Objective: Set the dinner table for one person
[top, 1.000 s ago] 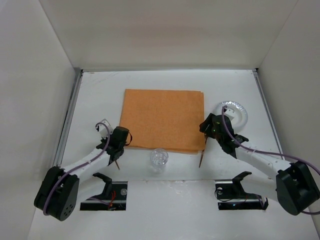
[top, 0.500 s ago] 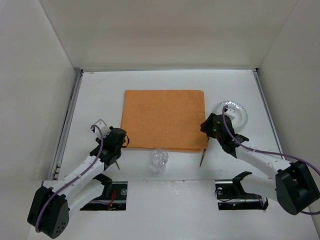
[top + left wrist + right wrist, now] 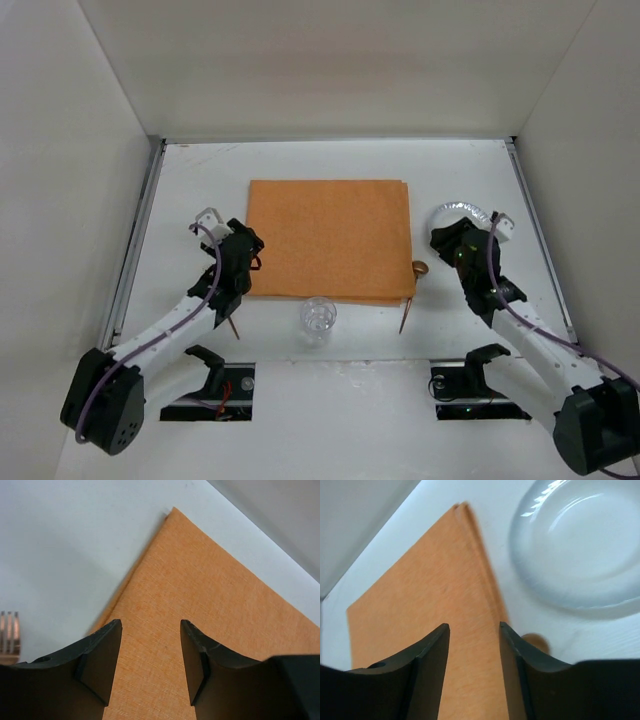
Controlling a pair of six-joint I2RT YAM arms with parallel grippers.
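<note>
The dinner table [image 3: 330,160] spans the workspace, with the orange mat [image 3: 328,238] lying mid-table. Both pincers are spread and empty: left gripper [image 3: 150,626], right gripper [image 3: 472,629]. The plate [image 3: 580,545] sits just beside the mat's right edge. Step judged: plate placement. Next move: the right jaws pinch its rim.

Smooth matt white table [image 3: 200,180] with thin metal edge strips [image 3: 137,235], orange cloth mat [image 3: 328,238] with a fine woven grain, clear glossy plate [image 3: 580,540], clear shiny cup [image 3: 318,318], coppery polished metal fork [image 3: 9,632].
</note>
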